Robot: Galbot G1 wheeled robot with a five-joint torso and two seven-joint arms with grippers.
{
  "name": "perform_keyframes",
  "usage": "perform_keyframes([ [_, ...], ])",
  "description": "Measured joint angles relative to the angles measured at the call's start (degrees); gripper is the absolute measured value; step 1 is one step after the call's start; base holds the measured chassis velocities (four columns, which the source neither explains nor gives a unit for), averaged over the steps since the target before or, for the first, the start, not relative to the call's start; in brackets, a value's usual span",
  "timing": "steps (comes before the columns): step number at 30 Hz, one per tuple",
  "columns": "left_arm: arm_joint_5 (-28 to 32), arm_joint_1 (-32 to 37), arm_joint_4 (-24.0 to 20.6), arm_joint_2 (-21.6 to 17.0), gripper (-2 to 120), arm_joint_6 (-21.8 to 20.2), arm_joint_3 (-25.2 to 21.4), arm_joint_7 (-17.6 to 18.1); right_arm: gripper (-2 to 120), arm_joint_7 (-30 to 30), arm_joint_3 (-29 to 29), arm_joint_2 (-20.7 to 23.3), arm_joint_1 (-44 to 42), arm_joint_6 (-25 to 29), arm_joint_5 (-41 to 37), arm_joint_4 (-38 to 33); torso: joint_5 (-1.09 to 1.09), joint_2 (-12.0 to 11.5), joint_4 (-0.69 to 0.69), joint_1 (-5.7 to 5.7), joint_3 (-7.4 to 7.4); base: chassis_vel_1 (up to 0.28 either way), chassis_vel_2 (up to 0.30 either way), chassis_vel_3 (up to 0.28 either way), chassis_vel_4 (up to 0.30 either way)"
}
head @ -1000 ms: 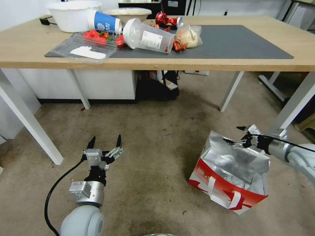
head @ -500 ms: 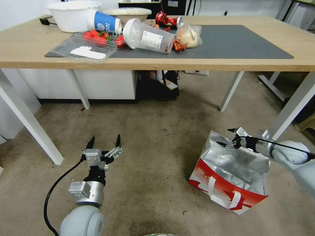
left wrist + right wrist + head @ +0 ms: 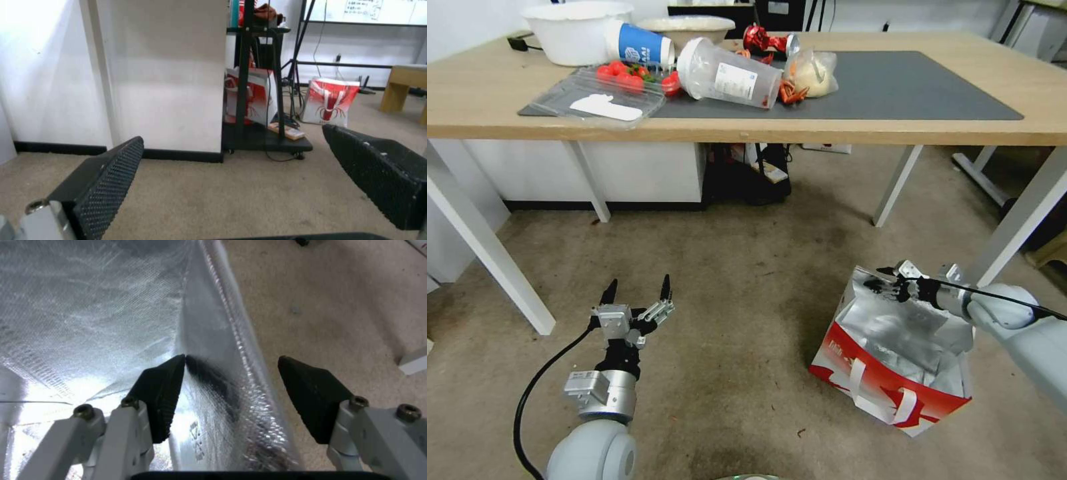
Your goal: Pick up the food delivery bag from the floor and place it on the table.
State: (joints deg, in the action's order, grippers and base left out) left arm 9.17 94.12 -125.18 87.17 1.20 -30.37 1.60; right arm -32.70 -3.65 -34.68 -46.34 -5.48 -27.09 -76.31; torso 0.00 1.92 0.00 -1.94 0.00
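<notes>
The food delivery bag (image 3: 887,383), red and white with silver foil lining and white strap handles, stands open on the floor (image 3: 727,280) at the right. My right gripper (image 3: 886,283) is closing at the bag's far top rim. In the right wrist view the right gripper (image 3: 232,359) straddles the foil wall (image 3: 213,340), one finger (image 3: 162,396) inside the bag and the other finger (image 3: 311,396) outside over the carpet. My left gripper (image 3: 637,293) hovers open over bare floor at the left, holding nothing. The table (image 3: 494,100) with its dark grey mat (image 3: 907,87) stands beyond.
The table's left half holds a white bowl (image 3: 577,30), a tipped plastic cup (image 3: 730,73), a clear tray (image 3: 597,100) with red fruit and a food pouch (image 3: 814,72). White table legs (image 3: 487,253) (image 3: 1020,220) flank the floor space. Other red bags (image 3: 331,103) stand far off.
My right gripper has moved left along the bag's far rim and now has its fingers either side of the foil edge. The left arm has hardly shifted.
</notes>
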Motion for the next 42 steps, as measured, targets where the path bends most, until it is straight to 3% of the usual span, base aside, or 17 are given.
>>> perform_keyframes([
  [9, 0.0, 0.4, -0.3, 0.2, 100, 0.2, -0.3, 0.0, 51, -0.5, 3.3, -2.3, 3.1, 0.3, 2.5, 4.2, 0.00, 0.0, -0.01, 0.00, 0.00, 0.000, 0.000, 0.000, 0.000],
  [24, 0.0, 0.3, -0.2, 0.3, 100, 0.4, -0.4, 0.1, 0, -2.4, 5.6, -3.9, 4.3, -0.5, 5.3, 7.9, 0.00, 0.0, -0.01, 0.00, 0.00, 0.000, 0.000, 0.000, 0.000],
  [30, 0.0, 0.3, -0.2, 0.3, 100, 0.5, -0.4, 0.1, 0, -2.5, 3.4, -3.5, 2.0, -0.7, 5.2, 6.9, 0.01, 0.0, 0.00, 0.00, 0.00, 0.000, 0.000, 0.000, 0.000],
  [37, 0.0, 0.3, -0.2, 0.2, 100, 0.5, -0.3, 0.1, 0, -1.6, -4.5, -1.3, -5.6, -2.7, -1.1, 1.4, 0.00, 0.0, -0.01, 0.00, 0.00, 0.000, 0.000, 0.000, 0.000],
  [42, 0.0, 0.2, -0.2, 0.1, 100, 0.5, 0.0, 0.1, 0, -1.9, -6.1, 0.0, -7.9, -2.8, -3.4, -0.7, 0.01, 0.0, -0.02, 0.00, 0.00, 0.000, 0.000, 0.000, 0.000],
])
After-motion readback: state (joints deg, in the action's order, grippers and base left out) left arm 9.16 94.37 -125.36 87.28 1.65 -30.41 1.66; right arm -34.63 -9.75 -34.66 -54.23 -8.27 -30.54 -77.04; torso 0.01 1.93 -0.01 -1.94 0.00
